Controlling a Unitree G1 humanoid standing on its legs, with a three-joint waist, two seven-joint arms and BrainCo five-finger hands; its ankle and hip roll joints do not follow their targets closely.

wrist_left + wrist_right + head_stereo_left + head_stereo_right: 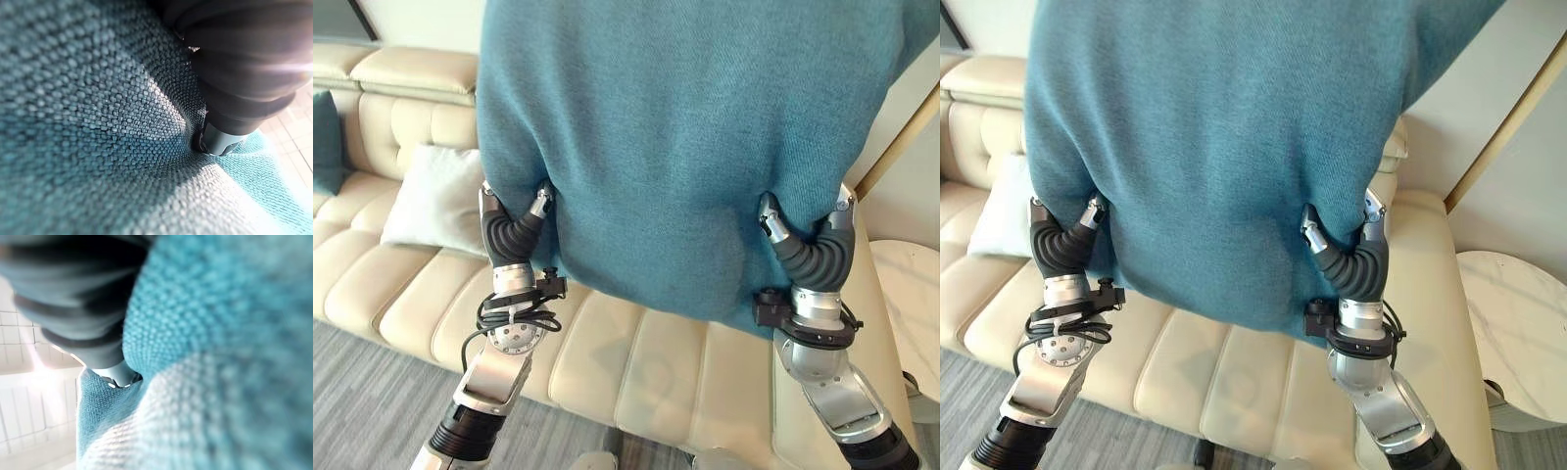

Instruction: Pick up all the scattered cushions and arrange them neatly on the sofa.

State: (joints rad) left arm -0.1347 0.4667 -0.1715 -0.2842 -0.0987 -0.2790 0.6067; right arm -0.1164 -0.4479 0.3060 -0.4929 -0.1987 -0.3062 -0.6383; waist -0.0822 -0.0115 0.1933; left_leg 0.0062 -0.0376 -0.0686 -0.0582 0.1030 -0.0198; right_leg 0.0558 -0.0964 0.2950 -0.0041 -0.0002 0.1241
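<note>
A large teal knitted cushion (pixel 705 127) hangs upright in front of me above the cream sofa (pixel 636 362) and hides most of its backrest. My left hand (pixel 509 235) grips the cushion's lower left edge, thumb on the near face and fingers behind. At the lower right edge my right hand (pixel 818 253) pinches it the same way. Up close, the weave (pixel 98 122) bulges against the left hand's dark cover (pixel 244 49). The right hand's cover (pixel 73 284) presses into the cushion (pixel 220 333) too.
A white cushion (pixel 435 196) leans on the sofa back at the left. Another teal cushion (pixel 325 142) sits at the far left. A round white side table (pixel 1518 323) stands right of the sofa, beside a slanted gold rod (pixel 901 142). Grey wood-look flooring lies in front.
</note>
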